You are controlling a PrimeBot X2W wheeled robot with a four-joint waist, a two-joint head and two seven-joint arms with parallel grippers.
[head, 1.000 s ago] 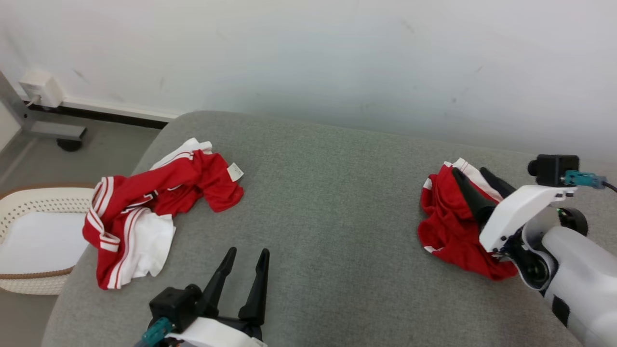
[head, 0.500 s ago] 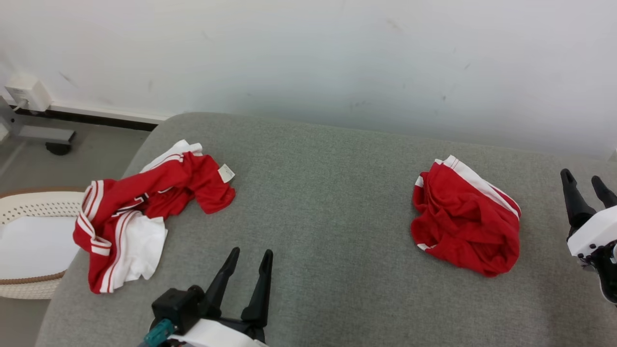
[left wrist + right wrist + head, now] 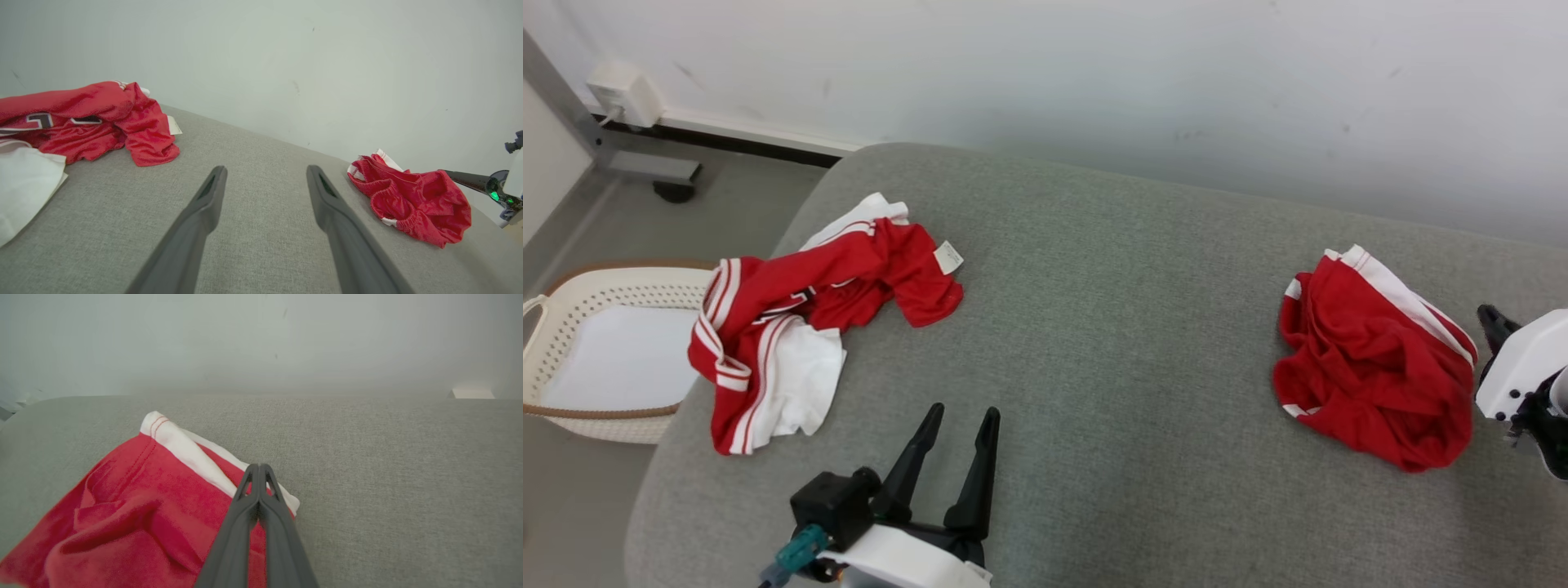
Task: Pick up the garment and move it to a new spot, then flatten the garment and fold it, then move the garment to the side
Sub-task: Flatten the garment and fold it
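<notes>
Since the red shorts (image 3: pixel 1372 359) lie bunched at the right end of the grey cushion (image 3: pixel 1094 327), my right jaws rest pressed together beside their white-striped edge, gripping nothing, while my left jaws stand spread wide, empty.

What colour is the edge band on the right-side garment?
White band with thin red lines; clearest in right wrist view.

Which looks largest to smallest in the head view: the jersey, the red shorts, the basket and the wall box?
1. jersey
2. red shorts and basket look alike; the basket is partly hidden, so unranked
3. wall box
</notes>
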